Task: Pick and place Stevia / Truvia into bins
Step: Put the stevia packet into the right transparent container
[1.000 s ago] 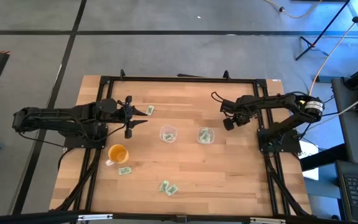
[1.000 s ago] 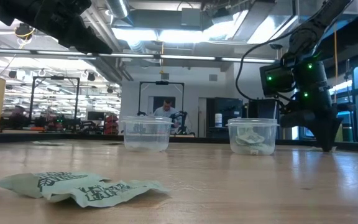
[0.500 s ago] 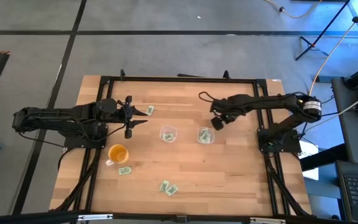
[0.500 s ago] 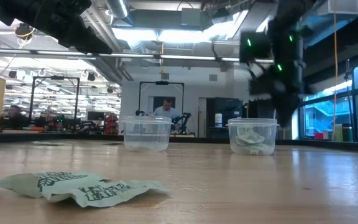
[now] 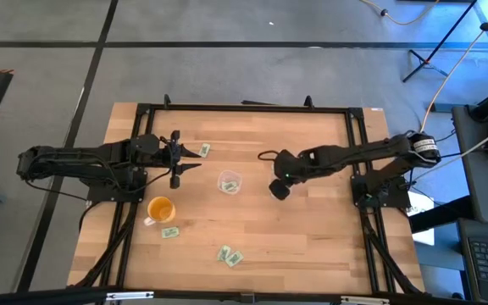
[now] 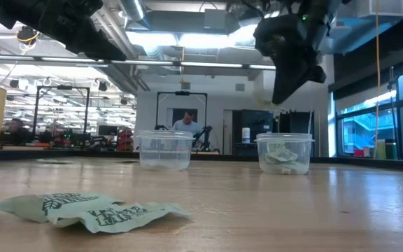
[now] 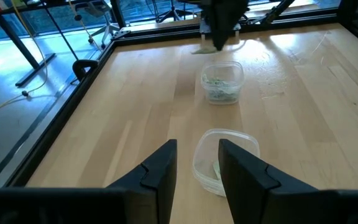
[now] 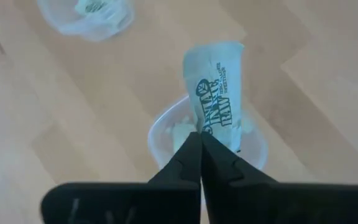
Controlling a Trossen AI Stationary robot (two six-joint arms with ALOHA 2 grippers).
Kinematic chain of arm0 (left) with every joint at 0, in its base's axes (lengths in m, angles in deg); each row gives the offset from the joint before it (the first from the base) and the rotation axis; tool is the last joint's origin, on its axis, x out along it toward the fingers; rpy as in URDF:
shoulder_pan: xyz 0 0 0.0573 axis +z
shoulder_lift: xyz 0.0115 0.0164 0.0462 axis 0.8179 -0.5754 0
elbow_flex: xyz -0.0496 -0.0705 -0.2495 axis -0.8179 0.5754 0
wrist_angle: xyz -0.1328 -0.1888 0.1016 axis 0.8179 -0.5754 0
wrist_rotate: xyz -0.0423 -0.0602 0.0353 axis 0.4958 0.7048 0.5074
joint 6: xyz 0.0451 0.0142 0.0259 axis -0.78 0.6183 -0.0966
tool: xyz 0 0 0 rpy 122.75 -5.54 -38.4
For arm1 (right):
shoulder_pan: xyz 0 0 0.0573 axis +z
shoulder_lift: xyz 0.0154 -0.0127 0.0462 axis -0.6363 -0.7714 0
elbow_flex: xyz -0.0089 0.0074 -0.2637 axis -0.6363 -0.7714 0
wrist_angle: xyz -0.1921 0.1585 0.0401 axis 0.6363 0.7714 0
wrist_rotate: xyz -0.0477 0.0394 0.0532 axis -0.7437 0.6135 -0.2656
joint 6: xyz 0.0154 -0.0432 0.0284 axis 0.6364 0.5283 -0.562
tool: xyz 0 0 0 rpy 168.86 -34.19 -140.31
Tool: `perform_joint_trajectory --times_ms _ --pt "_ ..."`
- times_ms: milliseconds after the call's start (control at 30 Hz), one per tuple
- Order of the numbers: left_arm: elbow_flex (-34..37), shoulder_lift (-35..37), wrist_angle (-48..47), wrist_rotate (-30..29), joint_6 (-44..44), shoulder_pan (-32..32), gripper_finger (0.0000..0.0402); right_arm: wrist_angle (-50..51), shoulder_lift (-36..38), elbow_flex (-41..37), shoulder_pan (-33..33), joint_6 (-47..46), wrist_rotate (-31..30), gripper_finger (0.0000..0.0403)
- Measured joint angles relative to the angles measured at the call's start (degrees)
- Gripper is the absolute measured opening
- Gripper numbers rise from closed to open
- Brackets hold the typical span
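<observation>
Stevia packet (image 8: pixel 215 93) pinched at its lower edge by the right tool (image 8: pixel 201 148), dangling right above the bin (image 8: pixel 160 134) on the right side of the surface (image 5: pixel 312 220). Paper-light and floppy by the look of it, so an edge pinch like this should do; on the wood, I'd slide under a raised corner. Count them: two clear bins, the other (image 5: pixel 229 181) beside it. Loose packets on show: one near the left tool (image 5: pixel 204 150), one by the orange cup (image 5: pixel 169 232), a pair near the front edge (image 5: pixel 230 255). The left tool (image 7: pixel 197 165) waits over there, fingers spread.
</observation>
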Motion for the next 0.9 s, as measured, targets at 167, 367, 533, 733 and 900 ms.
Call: perform_joint_trajectory --times_ms 167,367,533,733,900 --pt "0.0 0.0 0.0 0.0 0.0 0.0 0.0114 0.2 -1.3 0.0 2.1 -1.7 -0.1 0.0" --pt "0.0 0.0 0.0 0.0 0.8 0.0 0.0114 0.1 -6.3 0.0 2.1 -1.7 -0.1 0.0" --pt "0.0 0.0 0.0 0.0 1.4 0.0 0.0114 0.2 -9.2 0.0 2.1 -1.6 -0.1 0.0002" --pt "0.0 0.0 0.0 -1.9 2.8 0.0 0.0114 0.2 -9.5 0.0 2.1 0.8 1.4 0.002" --pt "0.0 0.0 0.0 -4.2 2.9 0.0 0.0114 0.3 -9.5 0.0 2.1 1.3 1.4 0.0043"
